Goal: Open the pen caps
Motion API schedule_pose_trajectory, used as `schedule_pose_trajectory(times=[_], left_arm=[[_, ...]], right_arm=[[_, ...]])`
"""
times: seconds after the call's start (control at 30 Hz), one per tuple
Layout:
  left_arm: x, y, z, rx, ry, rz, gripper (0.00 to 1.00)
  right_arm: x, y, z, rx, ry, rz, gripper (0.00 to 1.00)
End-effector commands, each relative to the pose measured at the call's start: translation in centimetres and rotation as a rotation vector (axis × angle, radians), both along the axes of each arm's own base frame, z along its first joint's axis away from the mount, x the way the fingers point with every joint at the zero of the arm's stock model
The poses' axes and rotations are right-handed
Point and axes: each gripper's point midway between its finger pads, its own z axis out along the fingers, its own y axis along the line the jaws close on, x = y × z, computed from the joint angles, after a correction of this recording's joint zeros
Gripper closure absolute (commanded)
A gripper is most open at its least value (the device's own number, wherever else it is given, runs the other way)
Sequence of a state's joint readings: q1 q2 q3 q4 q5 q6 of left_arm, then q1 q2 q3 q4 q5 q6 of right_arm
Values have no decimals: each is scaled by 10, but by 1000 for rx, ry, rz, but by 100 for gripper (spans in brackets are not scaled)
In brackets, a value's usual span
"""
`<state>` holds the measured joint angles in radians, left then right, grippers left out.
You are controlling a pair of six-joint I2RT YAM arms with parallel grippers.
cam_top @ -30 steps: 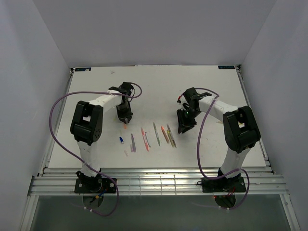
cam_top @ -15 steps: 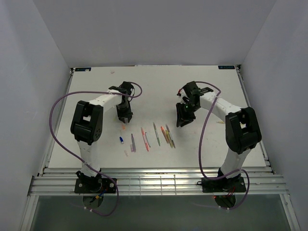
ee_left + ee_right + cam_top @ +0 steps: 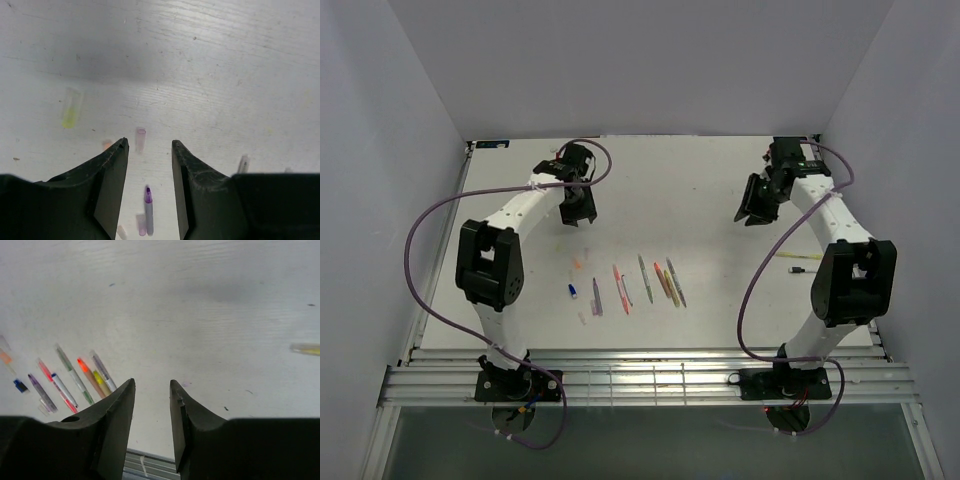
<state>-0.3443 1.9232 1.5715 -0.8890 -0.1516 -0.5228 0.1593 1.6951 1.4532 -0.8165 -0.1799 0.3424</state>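
Top: left pincer (image 3: 575, 215) and right pincer (image 3: 752, 213) have both pulled back from the pen row (image 3: 642, 285) on the desk (image 3: 660, 180) since a second ago, the right one far back-right. Caps too tiny to sort here.

Left wrist: jaws apart, empty. Pink pen cap (image 3: 141, 139) lies loose on desk just past the tips. Yellowish cap (image 3: 70, 107) to the left, blurred.

Right wrist: jaws apart, empty. Pen row lower left. Yellow blur (image 3: 306, 348) cut off at right edge.

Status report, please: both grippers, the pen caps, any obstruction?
Left gripper open, empty; right gripper open, empty. Several pen caps loose on table near pens. No obstruction seen.
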Motion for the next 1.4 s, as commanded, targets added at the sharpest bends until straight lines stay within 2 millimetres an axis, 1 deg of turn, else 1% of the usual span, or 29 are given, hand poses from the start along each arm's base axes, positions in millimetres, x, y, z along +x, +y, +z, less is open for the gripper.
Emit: schedule_pose_trajectory(times=[0.0, 0.07, 0.1, 0.13, 0.17, 0.2, 0.23, 0.27, 0.3, 0.33, 0.4, 0.43, 0.47, 0.53, 0.6, 0.63, 0.67, 0.83, 1.0, 1.23, 1.27, 1.37], left_arm=[[8, -14, 49, -91, -134, -8, 49], [2, -19, 53, -126, -161, -31, 49], [5, -31, 58, -168, -196, -60, 48], [-1, -34, 59, -187, -203, -80, 48], [-1, -39, 62, -209, -217, -102, 48], [-2, -54, 67, -258, -236, -147, 48], [-4, -59, 70, -268, -247, -169, 48], [-7, -69, 75, -278, -270, -208, 47], [-9, -74, 78, -283, -282, -230, 47], [-11, -79, 81, -286, -289, -251, 46], [-16, -86, 87, -295, -309, -288, 45], [-16, -87, 90, -306, -316, -296, 45], [-18, -89, 92, -316, -322, -309, 44], [-21, -89, 96, -320, -334, -324, 44], [-23, -89, 97, -326, -337, -341, 44], [-24, -89, 97, -327, -337, -343, 44], [-26, -89, 96, -328, -332, -346, 44], [-37, -88, 92, -345, -322, -348, 43], [-40, -84, 90, -335, -326, -348, 43], [-44, -78, 85, -313, -320, -339, 41], [-44, -79, 85, -318, -319, -341, 41], [-44, -79, 85, -319, -316, -340, 41]], right_arm=[[-8, -56, -4, -22, 55, -203, 60], [-11, -89, -8, -70, 60, -293, 59], [-11, -113, -8, -78, 62, -359, 58], [-9, -125, -8, -85, 54, -392, 57], [-6, -135, -7, -86, 46, -420, 56], [-3, -152, -6, -82, 39, -470, 56], [2, -160, -9, -81, 41, -498, 56], [6, -172, -8, -73, 41, -532, 55], [9, -174, -9, -57, 46, -547, 55], [11, -176, -19, -41, 77, -561, 55], [11, -182, -25, -20, 101, -611, 54], [12, -184, -29, -14, 106, -627, 54], [18, -184, -31, 4, 88, -642, 51], [18, -184, -41, 13, 104, -667, 44], [22, -182, -48, 38, 112, -695, 44], [20, -181, -56, 45, 137, -707, 44], [19, -180, -60, 48, 147, -719, 44], [14, -183, -71, 37, 182, -778, 44], [-3, -186, -84, -5, 225, -823, 44], [-7, -188, -95, -18, 247, -858, 44], [-8, -193, -97, -49, 245, -870, 44], [-9, -196, -103, -61, 254, -882, 44]])
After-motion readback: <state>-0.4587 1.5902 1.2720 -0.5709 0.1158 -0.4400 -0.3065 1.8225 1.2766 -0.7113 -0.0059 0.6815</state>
